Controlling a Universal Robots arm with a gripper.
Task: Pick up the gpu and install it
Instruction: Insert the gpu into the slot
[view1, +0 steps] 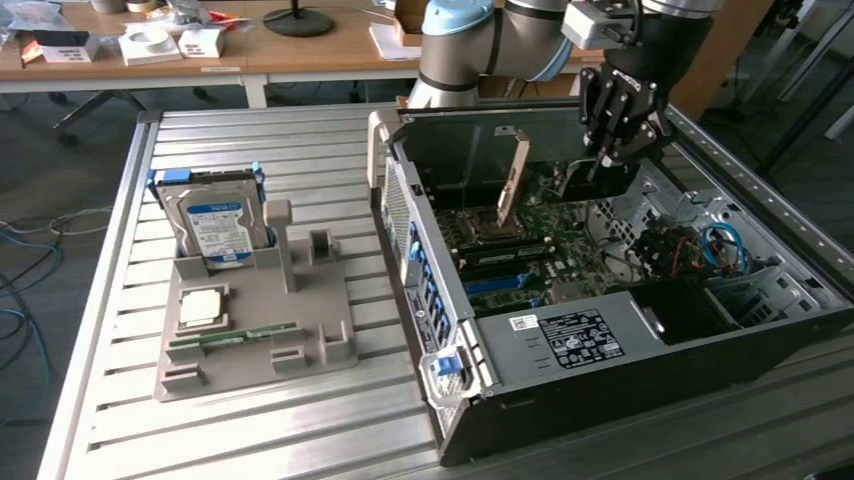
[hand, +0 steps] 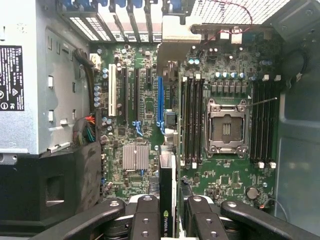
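Ribbed aluminium counter (view1: 240, 420): silvery slatted surface; it carries a grey fixture tray (view1: 254, 350) and, just beside it, an open computer case (view1: 561, 400).
Fixture tray: toward the exterior view's left; holds a blue-labelled hard drive (view1: 214, 225) standing on edge, a square processor (view1: 200, 307) lying flat and a slim green memory stick (view1: 251, 333).
Computer case: black, lying on its side, its green motherboard (hand: 150, 105) facing upward.
End effector (view1: 617, 150): black, lowered into the case opening; its fingers (hand: 145, 220) are clamped on the upper edge of the gpu (hand: 167, 200).
Position of gpu: on edge between the fingers, above the motherboard, in line with the blue slot (hand: 160, 100); whether it touches the slot cannot be told.
Room: wooden desks (view1: 307, 55) behind the counter bear white boxes (view1: 147, 45) and a black lamp base (view1: 296, 20); loose cables (view1: 27, 290) lie on the grey floor (view1: 67, 180) at the exterior view's left.
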